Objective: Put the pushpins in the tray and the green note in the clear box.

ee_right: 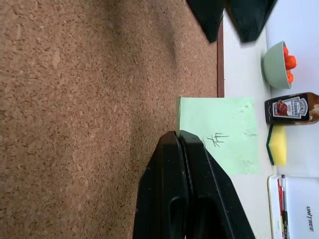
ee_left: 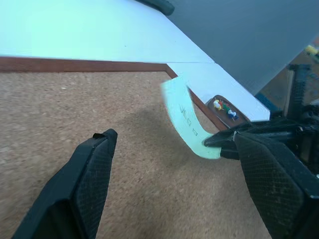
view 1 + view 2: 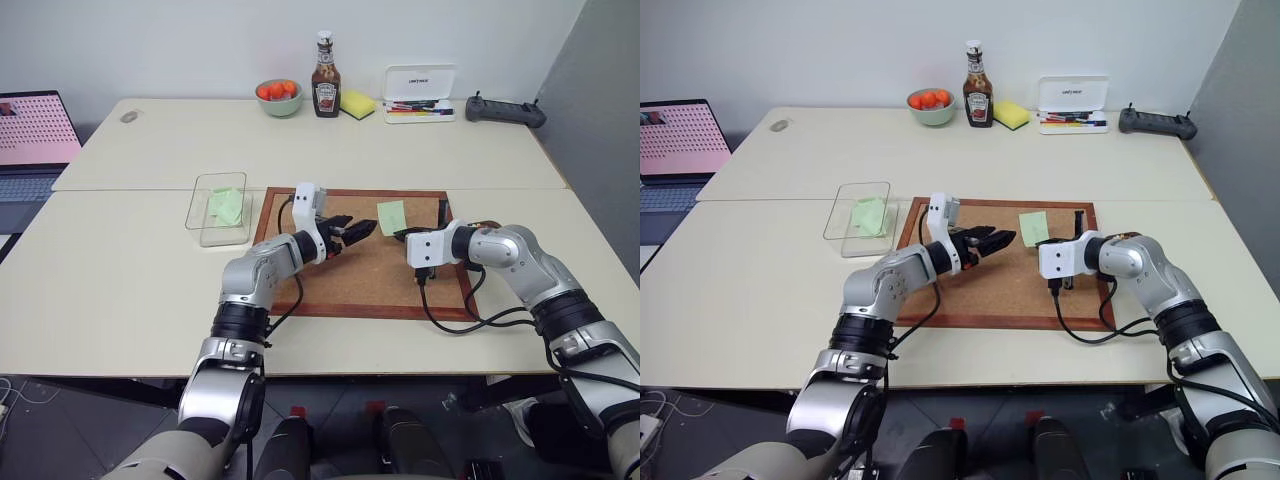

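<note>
Your right gripper [image 1: 180, 135] has its jaws closed on one edge of the green note [image 1: 219, 134], and the slip stands up off the corkboard [image 3: 375, 270] in a curl just ahead of those jaws. Your left gripper [image 2: 172, 164] has its jaws wide open with nothing between them, aimed level at the note, which sits a little ahead of them and toward the far jaw.

This looks like a hand-over, so do it cleanly. Bring the left jaws around the free part of the slip, well clear of the right fingertips [image 2: 222, 142], so the two sets of jaws do not collide. Centre the paper between the pads before you close; it is thin and curled, and will likely slide or crease if caught by a corner. Only let go on the right once the left has a firm hold.

The clear box [image 3: 200, 220] lies on the desk well behind the left jaws, beside the board, with another pale green paper [image 3: 228, 206] already in it. The tray [image 2: 234, 115] sits beyond the right jaws, past the board's edge, with some pushpins [image 2: 224, 107] in it.
</note>
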Motion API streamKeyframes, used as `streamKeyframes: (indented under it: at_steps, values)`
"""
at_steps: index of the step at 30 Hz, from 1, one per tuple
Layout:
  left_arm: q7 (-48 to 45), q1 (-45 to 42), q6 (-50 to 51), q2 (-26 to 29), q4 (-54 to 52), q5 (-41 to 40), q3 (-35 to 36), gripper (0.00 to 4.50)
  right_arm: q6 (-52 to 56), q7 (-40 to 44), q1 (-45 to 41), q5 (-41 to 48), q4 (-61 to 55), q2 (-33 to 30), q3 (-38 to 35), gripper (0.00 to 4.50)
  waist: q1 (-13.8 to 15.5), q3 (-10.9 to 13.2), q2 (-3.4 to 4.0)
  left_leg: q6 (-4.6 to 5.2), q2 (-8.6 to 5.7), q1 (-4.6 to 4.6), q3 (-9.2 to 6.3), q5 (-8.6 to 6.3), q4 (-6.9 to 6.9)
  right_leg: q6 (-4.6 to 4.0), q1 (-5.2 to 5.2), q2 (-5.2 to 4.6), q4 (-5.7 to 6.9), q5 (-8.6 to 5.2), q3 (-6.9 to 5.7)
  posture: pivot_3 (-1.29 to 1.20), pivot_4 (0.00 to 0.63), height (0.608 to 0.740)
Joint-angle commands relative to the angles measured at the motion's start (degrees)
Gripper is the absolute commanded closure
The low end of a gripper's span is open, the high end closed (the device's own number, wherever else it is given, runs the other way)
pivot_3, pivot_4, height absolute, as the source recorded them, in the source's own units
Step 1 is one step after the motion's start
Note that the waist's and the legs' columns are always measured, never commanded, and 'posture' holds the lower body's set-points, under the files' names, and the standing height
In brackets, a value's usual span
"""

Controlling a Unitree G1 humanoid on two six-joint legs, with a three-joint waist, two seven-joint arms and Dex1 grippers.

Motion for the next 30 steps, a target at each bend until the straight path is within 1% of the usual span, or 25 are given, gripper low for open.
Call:
streamKeyframes:
  at_steps: [1, 10, 11, 12, 16, 21, 30]
  values:
    - [-0.3, -4.3, -1.4, -2.2, 6.0, -0.9, 1.3, 0.56, -0.8, -0.1, 0.5, 0.7, -3.5, -0.5, -1.3, 4.50, 0.0, 0.0, 0.00, 0.00, 0.00, 0.00, -0.01, 0.00, 0.00, 0.00, 0.00, 0.00, 0.00, 0.00, 0.00, 0.00, 0.150, 0.740]
    - [0.3, -9.5, -6.0, -4.5, 16.3, -0.3, 3.9, 0.56, 0.3, 0.8, 2.4, 1.2, -7.0, -0.7, -1.7, 4.50, -0.1, 0.0, -0.02, -0.01, 0.00, 0.01, 0.00, 0.01, 0.00, 0.01, 0.00, 0.00, 0.01, 0.00, 0.00, 0.00, 0.150, 0.740]
    - [0.2, -9.8, -6.3, -4.5, 17.1, -0.2, 4.1, 0.90, 0.4, 0.8, 2.5, 1.3, -7.2, -0.7, -1.7, 4.50, -0.1, 0.0, -0.02, -0.01, 0.00, 0.01, 0.00, 0.01, 0.00, 0.01, 0.00, 0.00, 0.01, 0.00, 0.00, 0.00, 0.150, 0.740]
    - [-0.1, -10.0, -6.5, -4.5, 17.6, -0.2, 4.2, 0.99, 0.6, 0.9, 2.6, 1.3, -7.4, -0.7, -1.8, 4.50, -0.1, 0.0, -0.02, -0.01, 0.00, 0.01, 0.00, 0.01, 0.00, 0.01, 0.00, 0.00, 0.00, 0.00, 0.00, 0.00, 0.150, 0.740]
    - [-1.7, -10.4, -6.5, -4.8, 18.5, -0.6, 4.3, 1.75, 0.8, 1.0, 3.0, 1.5, -8.1, -0.9, -2.1, 4.50, -0.1, 0.0, -0.02, -0.02, 0.00, 0.00, 0.00, 0.01, -0.01, 0.01, 0.00, 0.00, -0.01, 0.00, 0.00, 0.00, 0.150, 0.740]
    - [-4.1, -9.1, -4.9, -4.5, 17.0, -0.3, 3.4, 2.69, 0.9, 1.0, 3.1, 1.3, -8.4, -0.8, -2.2, 4.50, -0.1, 0.0, -0.02, -0.02, -0.01, 0.02, 0.00, 0.01, 0.00, 0.01, 0.00, 0.00, 0.01, 0.00, 0.00, 0.00, 0.150, 0.740]
    - [-4.4, -7.7, -3.9, -3.8, 15.4, -0.7, 4.2, 4.25, 0.4, 0.5, 2.8, 1.4, -8.4, -0.2, -2.0, 4.50, -0.1, 0.0, -0.02, -0.02, 0.00, 0.02, 0.00, 0.01, 0.00, 0.01, 0.00, 0.00, 0.01, 0.00, 0.00, 0.00, 0.150, 0.740]
